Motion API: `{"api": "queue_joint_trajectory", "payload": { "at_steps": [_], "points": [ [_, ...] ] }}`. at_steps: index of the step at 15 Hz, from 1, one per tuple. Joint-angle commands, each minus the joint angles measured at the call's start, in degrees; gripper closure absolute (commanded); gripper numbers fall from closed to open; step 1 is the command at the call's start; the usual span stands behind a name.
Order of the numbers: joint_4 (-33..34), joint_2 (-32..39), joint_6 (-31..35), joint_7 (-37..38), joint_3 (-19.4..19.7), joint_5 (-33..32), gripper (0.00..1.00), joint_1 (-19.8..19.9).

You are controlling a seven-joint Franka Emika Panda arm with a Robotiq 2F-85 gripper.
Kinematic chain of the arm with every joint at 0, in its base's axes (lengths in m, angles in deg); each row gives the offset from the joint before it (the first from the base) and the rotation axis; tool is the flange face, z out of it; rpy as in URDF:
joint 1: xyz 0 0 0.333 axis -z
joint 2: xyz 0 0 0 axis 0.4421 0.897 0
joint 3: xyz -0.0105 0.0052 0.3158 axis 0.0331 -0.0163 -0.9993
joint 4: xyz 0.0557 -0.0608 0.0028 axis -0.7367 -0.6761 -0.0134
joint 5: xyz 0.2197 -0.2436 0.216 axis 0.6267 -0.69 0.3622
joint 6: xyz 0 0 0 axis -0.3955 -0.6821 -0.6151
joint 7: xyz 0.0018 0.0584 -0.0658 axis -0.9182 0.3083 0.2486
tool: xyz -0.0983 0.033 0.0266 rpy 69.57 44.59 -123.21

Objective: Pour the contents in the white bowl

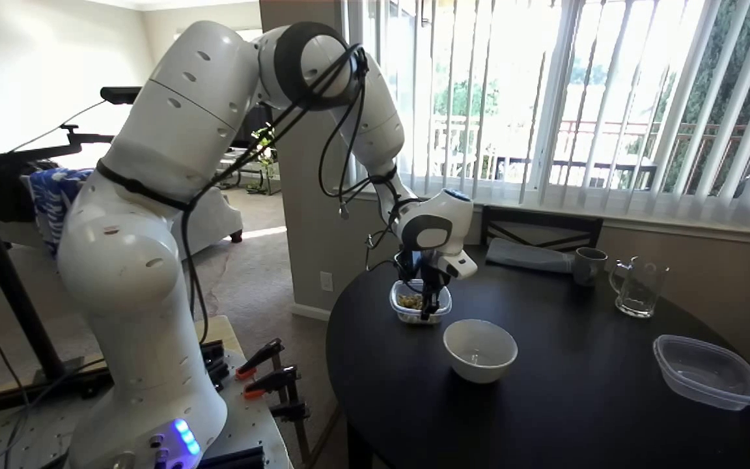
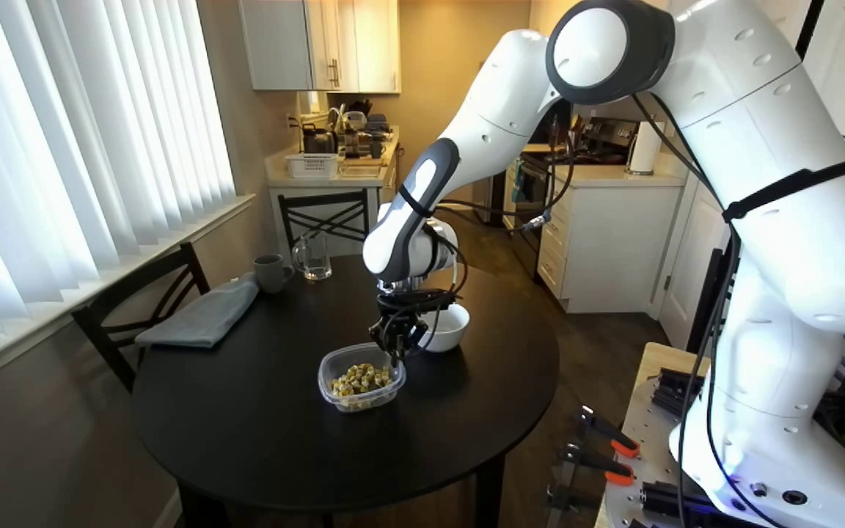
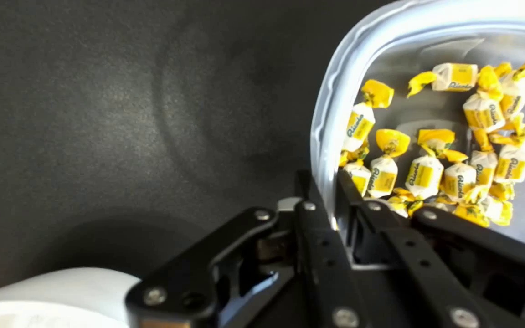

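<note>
- Gripper (image 3: 325,184): fingertips pointing down, closed on the rim of the clear tub (image 3: 335,105), with a finger inside the wall and a finger outside it.
- Clear tub: rounded-square, upright on the dark round table (image 1: 401,391); in an exterior view, set in from the table's left edge.
- Wrapped candies (image 3: 424,175): small white-bodied pieces with yellow panels, dark "Ricola" lettering and twisted yellow ends flecked with green. Location: loose heap inside the tub, on the inner finger's side; nearest pieces sit just beside that finger, some partly hidden by the gripper.
- White bowl (image 1: 479,352): plain, round, smooth-sided, mouth upward. Location: on the table, on the outer finger's side, near the tub but apart from it.
- Folded cloth (image 2: 202,315): grey-blue, lying at the window-side edge of the table, well apart from the gripper.
- Grey mug (image 2: 270,275): upright beside the cloth, near the same edge.
- Glass mug (image 2: 315,258): upright, near the grey mug.
- Shallow container (image 1: 707,371): transparent, near the table's right edge in an exterior view.
</note>
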Motion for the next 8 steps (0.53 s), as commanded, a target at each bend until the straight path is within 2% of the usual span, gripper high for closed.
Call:
{"api": "queue_joint_trajectory", "payload": {
  "at_steps": [1, 2, 4, 8],
  "points": [
    [-4.4, -4.7, 0.2, 0.9, -0.1, 0.2, 1.0, -0.7],
    [-5.2, -5.6, 0.2, 1.0, -0.2, 0.1, 0.97, -0.9],
    [-7.3, -8.0, 0.4, 1.3, -0.2, -0.1, 1.0, -1.7],
    [-13.3, -15.2, 0.2, 2.8, 0.0, -1.0, 0.98, -3.7]
  ]
}}
